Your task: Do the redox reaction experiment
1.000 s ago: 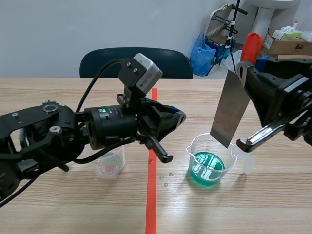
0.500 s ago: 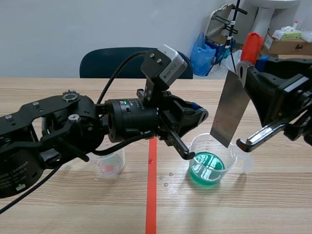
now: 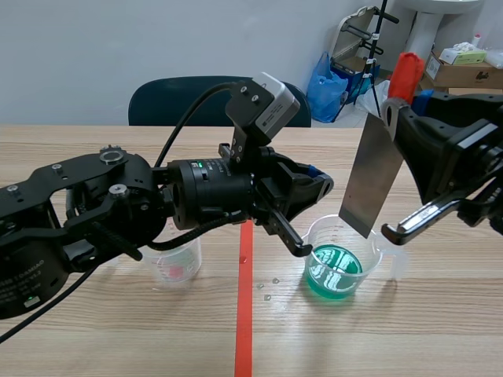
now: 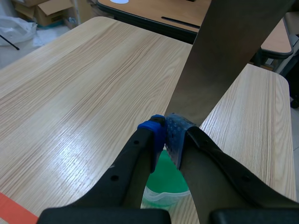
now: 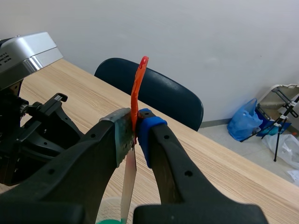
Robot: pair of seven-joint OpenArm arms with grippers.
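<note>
A clear beaker of green liquid [image 3: 338, 265] stands on the table right of the tape line. Above it hangs a grey metal sheet [image 3: 372, 177] with an orange-red top, its lower edge just over the beaker's rim. My right gripper [image 3: 393, 118] is shut on the sheet's top; in the right wrist view the sheet [image 5: 128, 184] is pressed in that gripper [image 5: 133, 125]. My left gripper [image 3: 318, 182] reaches past the middle, shut on nothing. Its blue pads meet in the left wrist view [image 4: 166, 135], close before the sheet's [image 4: 229, 51] lower corner and above the beaker [image 4: 170, 189].
A small plastic cup with reddish markings [image 3: 177, 263] stands left of the tape line, partly behind the left arm. A few droplets [image 3: 267, 289] lie on the wood near the tape. A dark chair [image 3: 169, 98] stands across the table.
The left arm swung right and rose toward the beaker and sheet, then nearly stopped. The right gripper and sheet have not moved.
</note>
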